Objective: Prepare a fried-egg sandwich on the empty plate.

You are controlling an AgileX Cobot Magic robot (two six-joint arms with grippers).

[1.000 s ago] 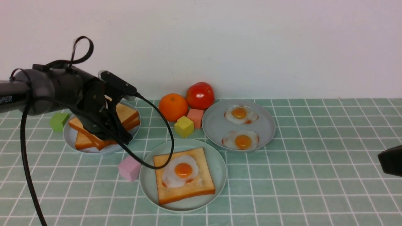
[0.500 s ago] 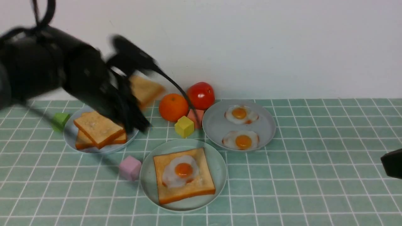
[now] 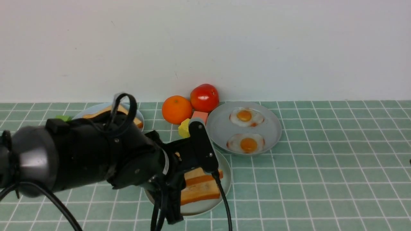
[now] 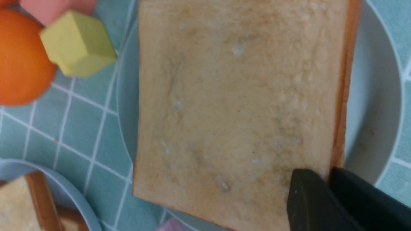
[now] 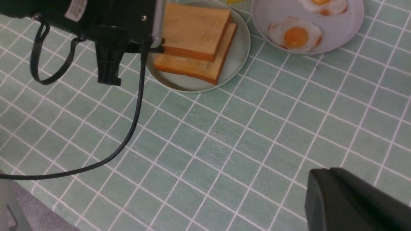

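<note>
My left gripper [image 4: 327, 175] is shut on the edge of a golden-brown toast slice [image 4: 237, 96]. It holds this slice flat over a second toast slice [image 5: 192, 69] that lies on the pale mint-green plate [image 3: 226, 179]. The top slice [image 5: 194, 29] covers most of the lower one, and I cannot tell whether it rests on it. The fried egg is hidden under the top slice. In the front view my left arm blocks most of the stack [image 3: 200, 189]. My right gripper [image 5: 324, 173] is shut and empty, high over bare tiles to the right of the plate.
A greyer plate [image 3: 221, 128] behind holds two brown-edged eggs [image 3: 248, 143]. An orange [image 3: 177, 109], a tomato [image 3: 204, 97], a yellow cube [image 4: 77, 43] and a pink block [image 3: 199, 115] stand behind the mint plate. The toast plate [image 3: 96, 106] is back left. My left arm's cable [image 5: 135, 106] hangs near the front.
My left arm has lifted a toast slice off the back-left plate, swung right and down, and brought it over the toast and egg on the mint plate. The egg is now covered.
</note>
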